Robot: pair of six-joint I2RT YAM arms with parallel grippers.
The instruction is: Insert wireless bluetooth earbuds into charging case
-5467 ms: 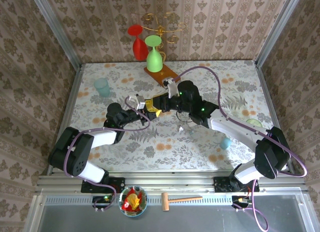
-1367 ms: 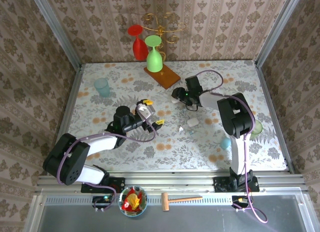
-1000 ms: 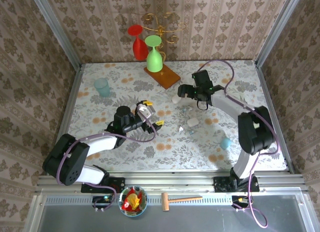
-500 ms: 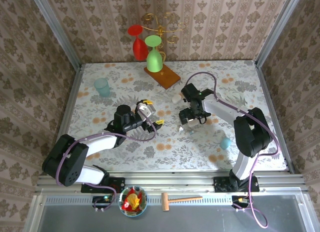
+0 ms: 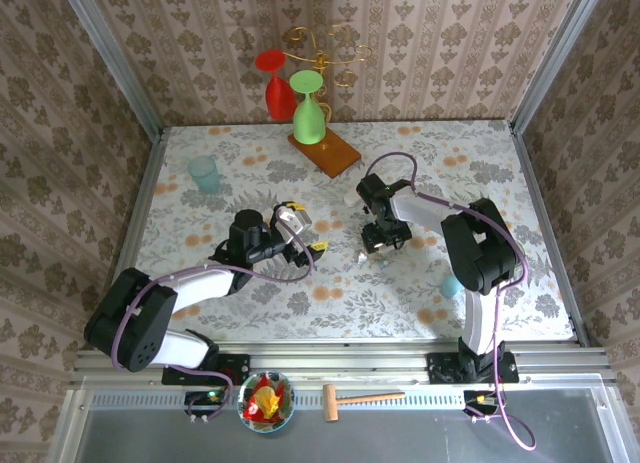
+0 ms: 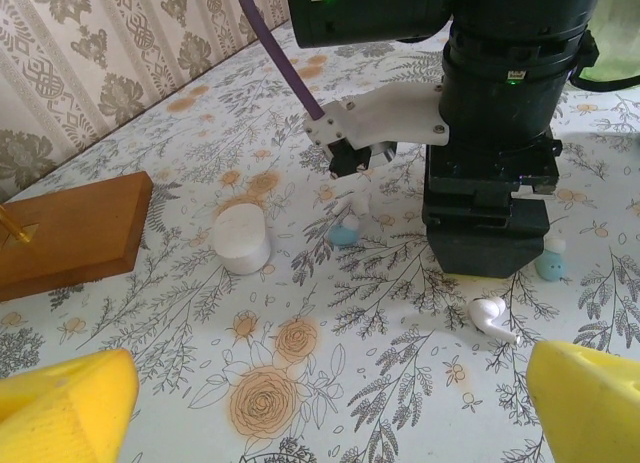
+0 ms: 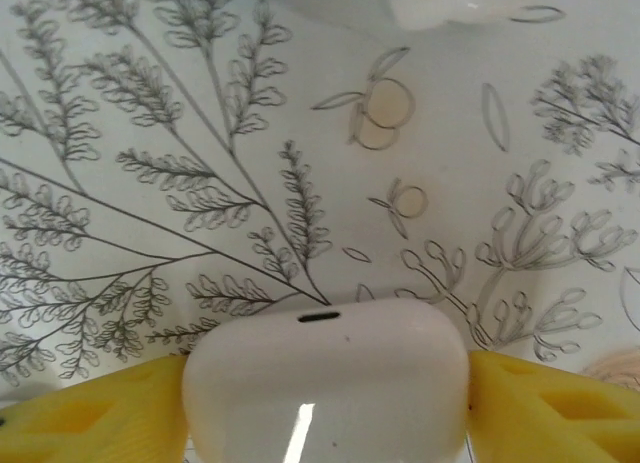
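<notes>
**Handling.** The earbud (image 6: 492,315) is a tiny, light, hard plastic part with a glossy, rounded body, so expect it to slip or roll. The best hold is probably across the stem, with light force. It lies on the table (image 6: 150,318) just beside the right gripper (image 7: 325,408), on the side facing the left gripper (image 6: 330,423).

**Grippers.** The charging case (image 7: 325,368) looks rigid, smooth and light. It sits between the right gripper's pads (image 7: 90,413), which meet both its ends, so it is grasped. The left gripper is spread wide and empty.

**Change.** A second ago the right gripper hung beyond the case, which lay bare. It has since descended onto it. The left arm has not moved.
</notes>
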